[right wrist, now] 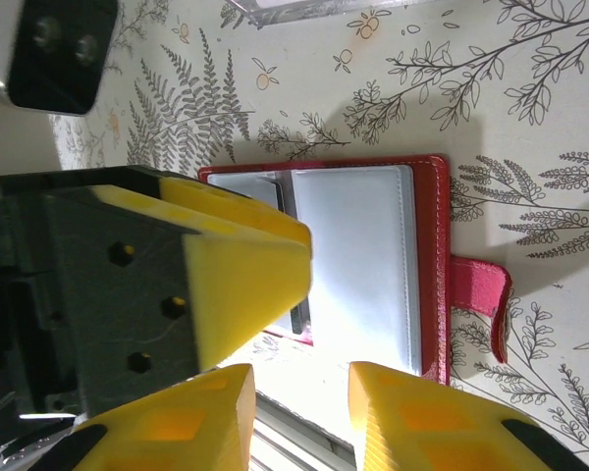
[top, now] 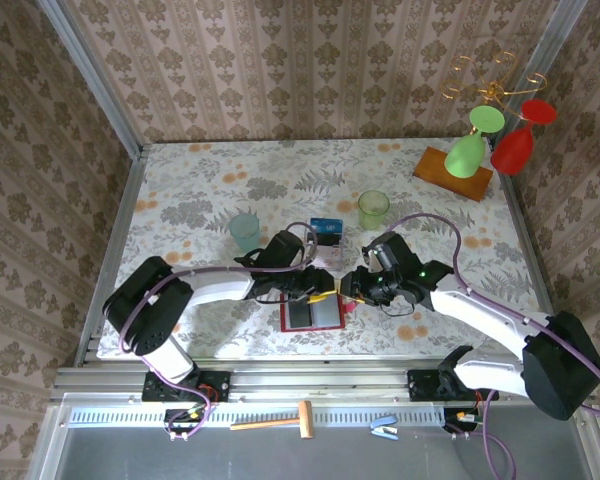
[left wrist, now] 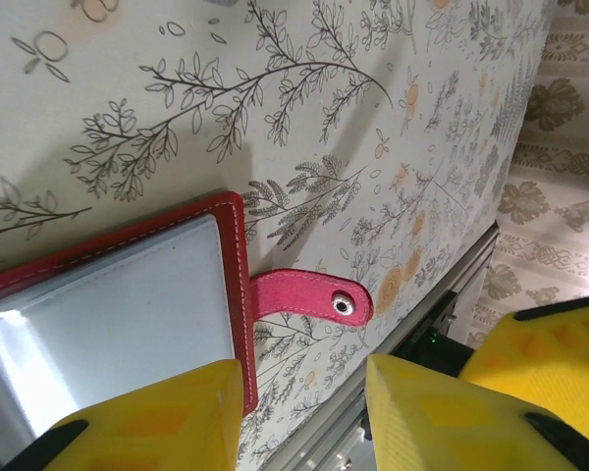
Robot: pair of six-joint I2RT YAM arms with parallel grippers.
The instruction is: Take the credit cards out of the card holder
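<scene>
While the card holder lies opened flat on the table, grey inside facing up, both pincers hover at its corner nearest the closing tab. Left pincer: jaws partly apart, nothing clamped; one yellow finger lies over the holder's grey pocket just inside the red border, the other stands off the holder, past the tab. Right pincer: jaws partly apart, empty, just beside the holder's edge near that same corner. Closing tab: bent, its end curling up off the table, sticking out from the holder's side. Arm bases: one to each side of the holder
</scene>
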